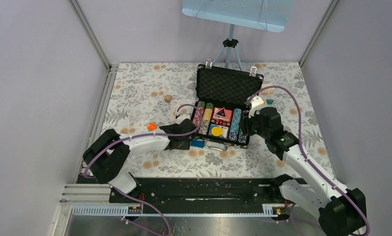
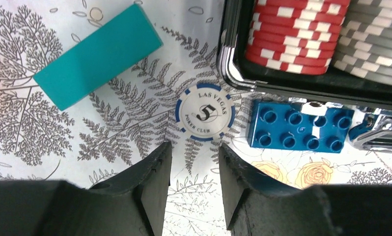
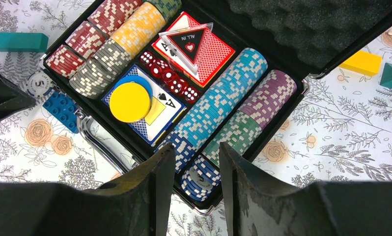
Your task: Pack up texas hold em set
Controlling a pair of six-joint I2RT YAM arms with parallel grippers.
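we see one loose chip (image 2: 205, 111) lying flat on the tabletop (image 2: 110, 147), just outside the near left corner of the open case (image 1: 228, 87), beside a blue brick (image 2: 300, 130). our left gripper (image 2: 194, 150) is the nearer one: jaws apart and empty, the chip straight ahead of the gap. the right gripper (image 3: 196, 147) hangs open and empty over the case's right chip rows.

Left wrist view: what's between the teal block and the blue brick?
A loose white-and-blue poker chip lies flat between the teal block and the blue brick, touching neither; shown in the left wrist view.
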